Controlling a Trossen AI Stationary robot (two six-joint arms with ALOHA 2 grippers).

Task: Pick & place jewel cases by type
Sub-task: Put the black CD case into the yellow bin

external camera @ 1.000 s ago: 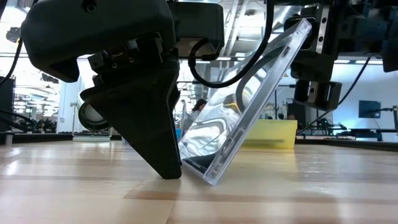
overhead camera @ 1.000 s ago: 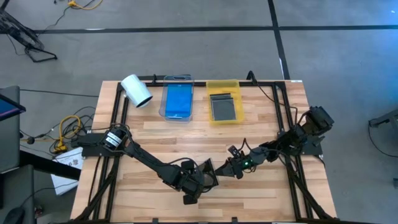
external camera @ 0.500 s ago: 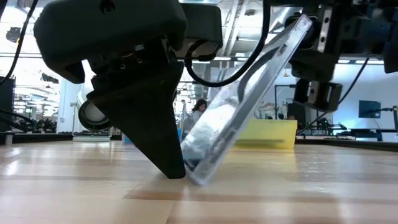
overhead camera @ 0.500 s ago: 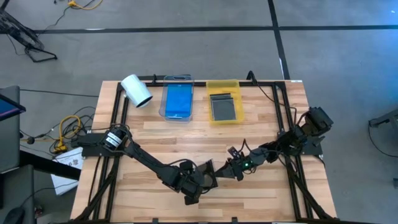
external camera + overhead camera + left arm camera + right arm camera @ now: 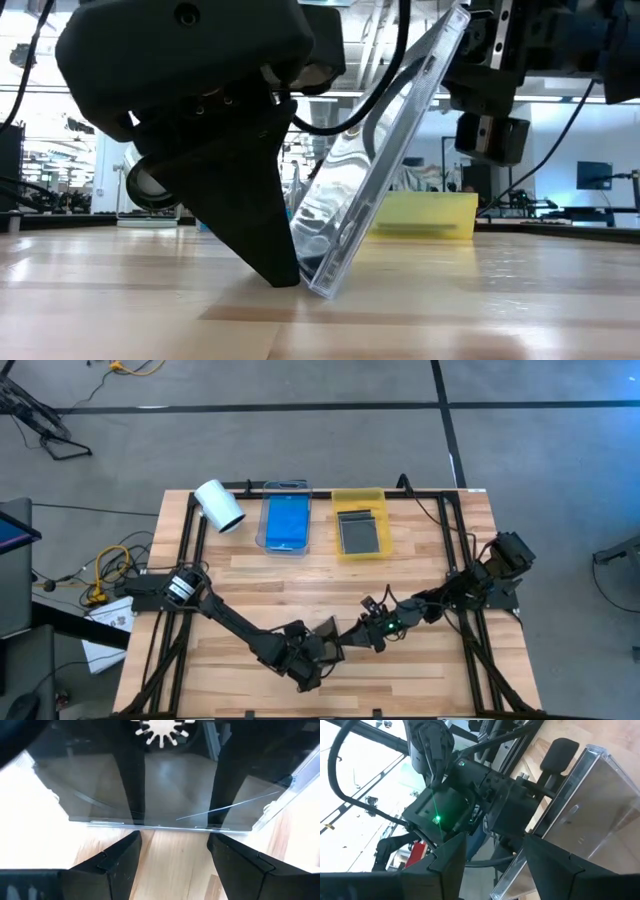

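Where the two arms meet over the near middle of the worktop [image 5: 250, 575], the left tool [image 5: 312, 660] stands with its dark fingers [image 5: 262, 225] spread and their tips down on the wood, gripping nothing. A clear jewel case [image 5: 378, 165] leans directly against that tool, tilted steeply on its lower edge, which rests on the boards just beside the finger tips. In the left wrist view the case [image 5: 165, 785] spans across both fingers, its hub rosette showing, so its flat face is toward the left tool and its long edge runs crosswise to the fingers.

The right tool [image 5: 368, 632] is on the case's other side, up by the raised top edge. Its own fingers [image 5: 447, 865] look parted in the right wrist view, with the case [image 5: 592, 820] beyond them, but whether they pinch the edge cannot be told. By this judgement the right arm is the one placed to lift or tip the case, while the left acts as a backstop.

Farther back sit a clear tray [image 5: 285, 523] holding a blue case and a yellow tray [image 5: 359, 500] holding a dark grey one, well apart from the tools. A white roll [image 5: 219, 506] lies at the left rear corner. Around the worktop is grey floor with cables, and the room behind is bright and cluttered.
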